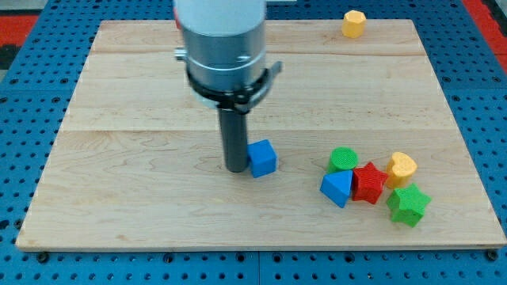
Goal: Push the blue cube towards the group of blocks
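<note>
My tip (pixel 236 169) is down on the wooden board (pixel 142 214), pressed against the left side of the blue cube (pixel 262 157); I carry no jaws, only this straight rod. The cube sits near the board's middle, slightly toward the view's bottom. To its right, across a bare strip of wood, lies the group: a green cylinder (pixel 343 158) nearest, a blue triangular block (pixel 337 188) below it, then a red star (pixel 368 183), a yellow heart-like block (pixel 402 168) and a green star (pixel 408 205). They cluster close, several touching. A yellow hexagonal block (pixel 353 23) sits alone at the top edge, well apart. The group lies near the board's bottom right edge.
</note>
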